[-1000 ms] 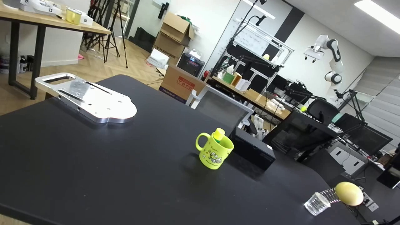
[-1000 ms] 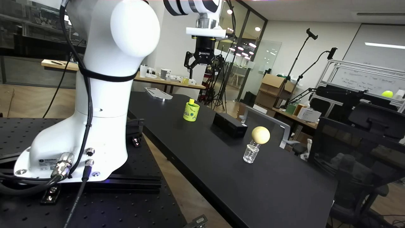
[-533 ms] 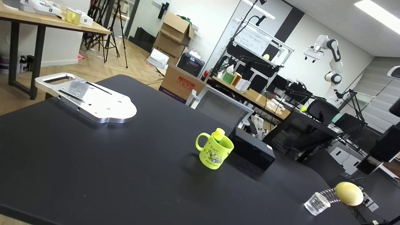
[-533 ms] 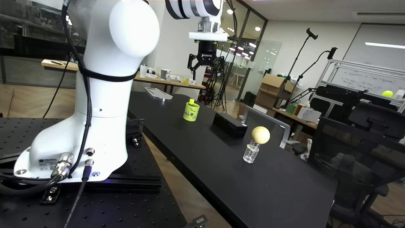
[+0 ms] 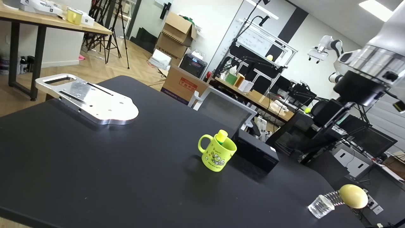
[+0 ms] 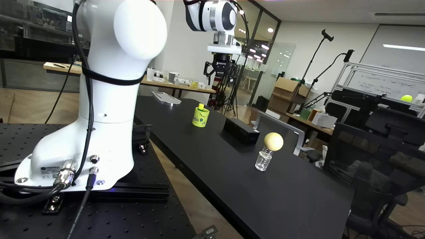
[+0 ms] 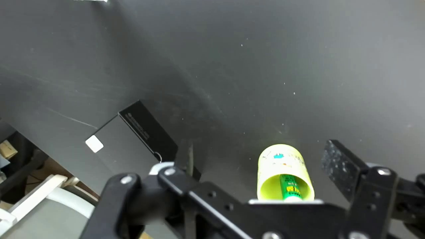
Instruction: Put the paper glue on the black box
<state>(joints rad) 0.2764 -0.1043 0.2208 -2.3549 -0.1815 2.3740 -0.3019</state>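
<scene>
The paper glue, a green tube with a yellow cap [image 5: 221, 136], stands in the yellow-green mug [image 5: 216, 158]. Its cap [image 6: 201, 106] also shows above the mug [image 6: 200, 118] in the other camera outside. In the wrist view the green tube [image 7: 289, 186] leans inside the mug [image 7: 282, 161]; its cap end is hidden behind the gripper. The black box [image 5: 255, 150] lies beside the mug, and also shows in the wrist view [image 7: 129, 144]. My gripper [image 7: 264, 161] is open and empty. It hangs well above the table, as an exterior view shows [image 6: 219, 74].
A clear jar with a spring and yellow ball [image 5: 352, 196] stands on the black table [image 5: 126, 177], farther along past the box. A silver metal plate [image 5: 91, 98] lies at the other end. A grey chair back [image 6: 282, 129] stands behind the box.
The arm has come into view from the right in an exterior view. In the other exterior view my gripper has moved lower and to the right. The mug, glue and box have not moved.
</scene>
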